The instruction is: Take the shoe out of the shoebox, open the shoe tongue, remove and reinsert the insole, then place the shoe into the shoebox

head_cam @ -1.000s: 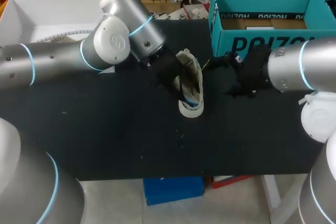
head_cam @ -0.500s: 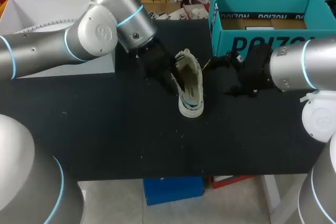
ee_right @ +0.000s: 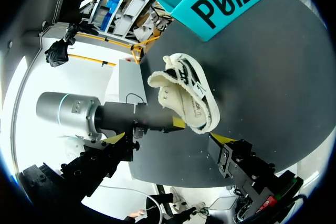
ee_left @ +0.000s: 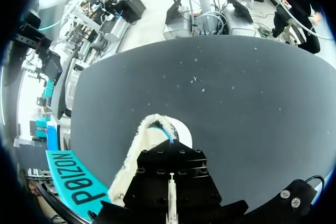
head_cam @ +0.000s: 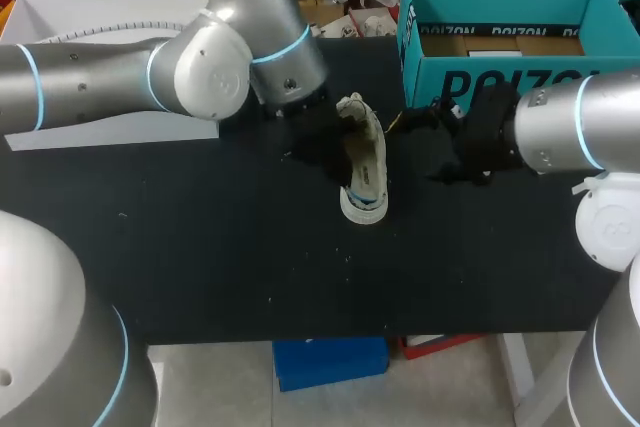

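Because its insole has to come out and go back, the shoe (head_cam: 365,162) sits outside the shoebox (head_cam: 500,77), near the middle of the desk (head_cam: 200,247). Its toe points toward the far edge and its fleecy collar gapes upward, a pose that leaves the mouth reachable from above. The left arm (head_cam: 200,77) comes down on the left side, close against the collar. Whether its jaws are clenched on the shoe cannot be told, since its wrist view shows only the black mount over the shoe. The right arm (head_cam: 560,137) hangs between shoe and shoebox with its jaws released and spread wide. The shoe lies ahead of them, untouched, so they are probably placed to steady it. Open desk lies toward the near edge and to the left, but the shoebox wall just behind the right arm and a white box (head_cam: 100,17) at the far left corner narrow the room there.
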You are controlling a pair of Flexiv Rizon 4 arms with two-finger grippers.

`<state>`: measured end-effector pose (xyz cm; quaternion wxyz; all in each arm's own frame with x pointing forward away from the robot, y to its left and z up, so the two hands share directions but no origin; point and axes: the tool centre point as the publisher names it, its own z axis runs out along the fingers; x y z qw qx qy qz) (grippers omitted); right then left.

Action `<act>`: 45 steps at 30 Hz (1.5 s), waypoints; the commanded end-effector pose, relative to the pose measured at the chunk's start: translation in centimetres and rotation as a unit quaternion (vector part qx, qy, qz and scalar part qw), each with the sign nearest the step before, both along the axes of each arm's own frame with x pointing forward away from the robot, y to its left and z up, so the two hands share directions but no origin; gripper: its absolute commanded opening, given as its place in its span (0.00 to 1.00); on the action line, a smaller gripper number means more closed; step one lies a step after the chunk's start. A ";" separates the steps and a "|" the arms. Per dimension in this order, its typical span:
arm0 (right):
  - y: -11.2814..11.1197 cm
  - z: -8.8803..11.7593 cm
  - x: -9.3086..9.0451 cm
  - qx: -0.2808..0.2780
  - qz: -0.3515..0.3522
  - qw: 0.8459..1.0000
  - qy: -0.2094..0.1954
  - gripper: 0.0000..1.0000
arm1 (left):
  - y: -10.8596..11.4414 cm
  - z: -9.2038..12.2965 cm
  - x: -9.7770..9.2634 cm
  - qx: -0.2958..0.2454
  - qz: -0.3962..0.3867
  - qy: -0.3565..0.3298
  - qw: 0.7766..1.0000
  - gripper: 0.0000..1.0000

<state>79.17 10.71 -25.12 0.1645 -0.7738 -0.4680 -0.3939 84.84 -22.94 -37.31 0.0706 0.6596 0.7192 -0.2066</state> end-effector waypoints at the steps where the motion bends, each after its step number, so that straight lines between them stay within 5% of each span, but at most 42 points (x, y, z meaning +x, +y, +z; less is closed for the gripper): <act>1: 0.0 0.0 0.0 0.000 0.000 1.000 0.000 1.00 | -0.9 -1.1 0.3 0.005 0.001 -0.001 1.000 0.00; 23: 0.0 0.0 0.0 0.000 0.000 1.000 0.000 1.00 | -2.4 -3.9 0.1 0.032 -0.013 0.006 0.999 0.00; 45: 0.0 0.0 0.0 0.000 0.000 1.000 0.000 1.00 | 3.3 4.5 2.0 -0.126 0.085 -0.012 0.988 0.00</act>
